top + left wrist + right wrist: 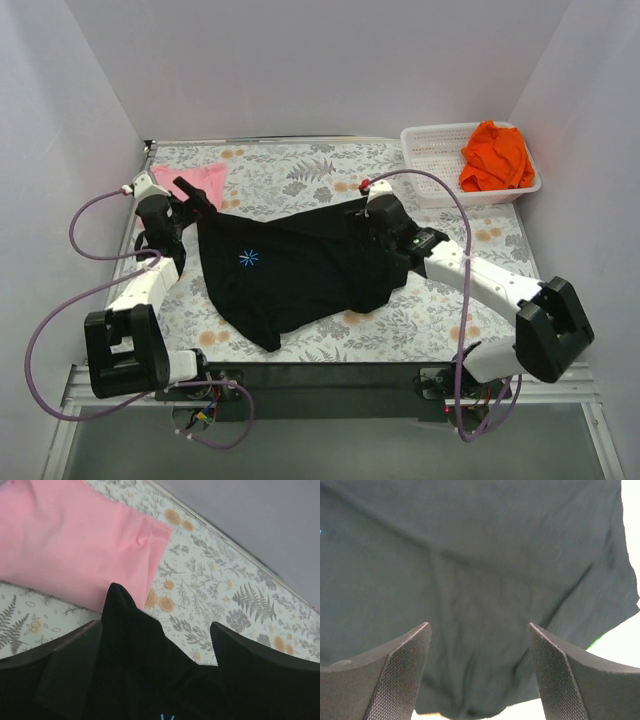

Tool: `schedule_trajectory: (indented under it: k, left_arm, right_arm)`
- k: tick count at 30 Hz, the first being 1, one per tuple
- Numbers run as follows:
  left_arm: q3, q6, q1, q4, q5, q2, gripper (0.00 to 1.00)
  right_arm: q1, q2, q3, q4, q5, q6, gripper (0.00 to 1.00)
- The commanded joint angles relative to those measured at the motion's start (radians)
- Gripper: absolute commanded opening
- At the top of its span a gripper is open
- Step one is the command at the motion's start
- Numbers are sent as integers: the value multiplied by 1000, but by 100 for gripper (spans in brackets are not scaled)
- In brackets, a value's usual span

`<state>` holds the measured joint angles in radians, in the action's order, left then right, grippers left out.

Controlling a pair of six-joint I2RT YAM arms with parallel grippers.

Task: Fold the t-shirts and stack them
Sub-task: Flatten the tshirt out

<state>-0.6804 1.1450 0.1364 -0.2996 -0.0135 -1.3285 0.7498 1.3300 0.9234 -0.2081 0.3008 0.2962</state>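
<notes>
The black t-shirt [300,270] lies spread and rumpled in the middle of the table, its blue starburst mark [248,258] facing up. My left gripper [197,197] is open at the shirt's far left corner. In the left wrist view a peak of black cloth [135,645] sits between the spread fingers of the left gripper [156,625]. The pink t-shirt [195,180] lies flat just beyond, also in the left wrist view [75,545]. My right gripper [360,218] is open over the shirt's far right edge. The right wrist view shows the right gripper [478,625] above black cloth [470,555]. The orange t-shirt [495,155] is bunched in the basket.
A white mesh basket [430,135] stands at the back right corner. The table has a floral cloth [300,170] and white walls on three sides. Purple cables loop beside both arms.
</notes>
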Motion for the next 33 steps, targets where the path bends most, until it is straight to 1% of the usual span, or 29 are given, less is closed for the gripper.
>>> schedule_trajectory:
  k: [1, 4, 7, 8, 9, 10, 11, 13, 15, 20, 25, 28, 30, 33]
  left_arm:
    - [30, 18, 6, -15, -52, 83, 89]
    - [67, 44, 0, -19, -48, 129, 90]
    - [94, 42, -61, 3, -80, 173, 91]
    - [99, 39, -107, 22, -98, 176, 90]
    - [104, 39, -122, 45, -144, 186, 90]
    - [114, 39, -123, 80, -158, 192, 90]
    - [142, 48, -154, 92, -166, 199, 90]
    - [172, 55, -155, 125, -195, 222, 91]
    - [183, 62, -155, 169, -194, 230, 91]
    - [177, 55, -182, 198, -183, 196, 90]
    - [144, 36, -185, 209, -174, 131, 84]
    - [136, 29, -185, 217, -172, 104, 78]
    - [136, 25, -185, 217, -171, 100, 75]
    - [134, 19, -187, 215, -174, 94, 66]
  right_arm:
    - [-55, 119, 74, 85, -3, -52, 71]
    - [-134, 176, 101, 108, -54, -49, 72]
    - [-205, 218, 89, 137, -84, -51, 71]
    - [-233, 233, 88, 142, -89, -52, 71]
    - [-242, 241, 81, 144, -101, -55, 71]
    - [-251, 247, 77, 145, -106, -57, 71]
    - [-266, 258, 72, 153, -111, -60, 71]
    - [-279, 270, 58, 159, -121, -63, 71]
    - [-294, 288, 54, 165, -121, -66, 70]
    - [-325, 311, 14, 165, -114, -63, 68]
    - [-336, 317, -21, 165, -86, -68, 66]
    - [-349, 339, -23, 164, -98, -72, 63]
    - [-356, 350, -20, 164, -101, -78, 57]
    - [-359, 357, -21, 151, -107, -83, 37]
